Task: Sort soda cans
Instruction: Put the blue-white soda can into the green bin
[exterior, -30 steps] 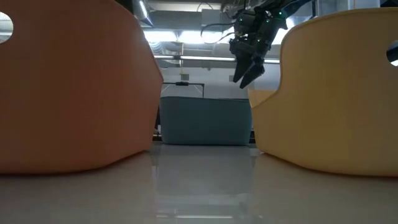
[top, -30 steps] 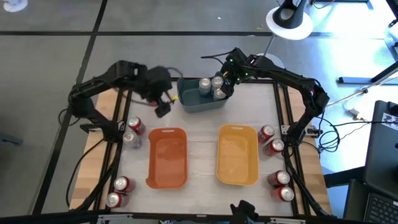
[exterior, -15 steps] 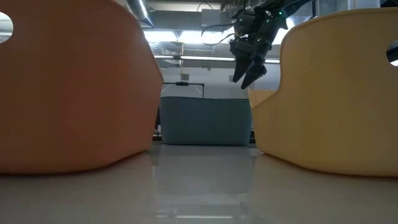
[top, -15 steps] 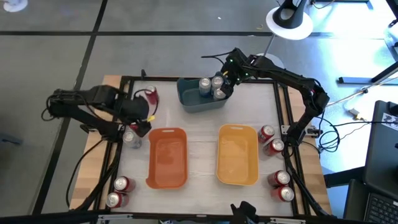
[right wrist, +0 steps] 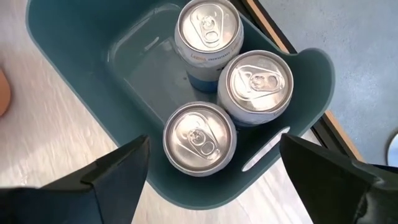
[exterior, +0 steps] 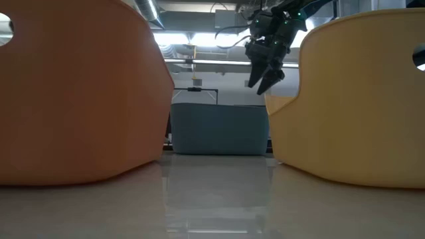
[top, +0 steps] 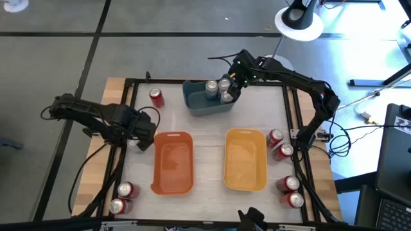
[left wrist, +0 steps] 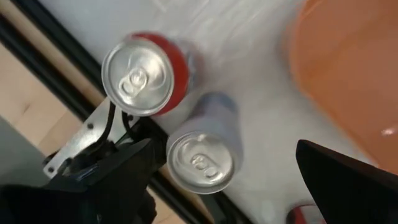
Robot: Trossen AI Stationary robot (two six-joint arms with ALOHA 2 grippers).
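Overhead, table-level, two wrist cams

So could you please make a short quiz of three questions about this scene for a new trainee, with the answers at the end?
1. How many soda cans stand inside the blue-grey bin?
2. True or false: the orange bin and the yellow bin already hold cans.
3. Which pincer hovers over the two cans at the table's left edge? A) left pincer B) right pincer

Key
1. Three, all upright, silver tops showing.
2. False; both bins look empty from above.
3. A. The left pincer is open above a red can and a silver-grey can; the right pincer is open above the blue-grey bin.
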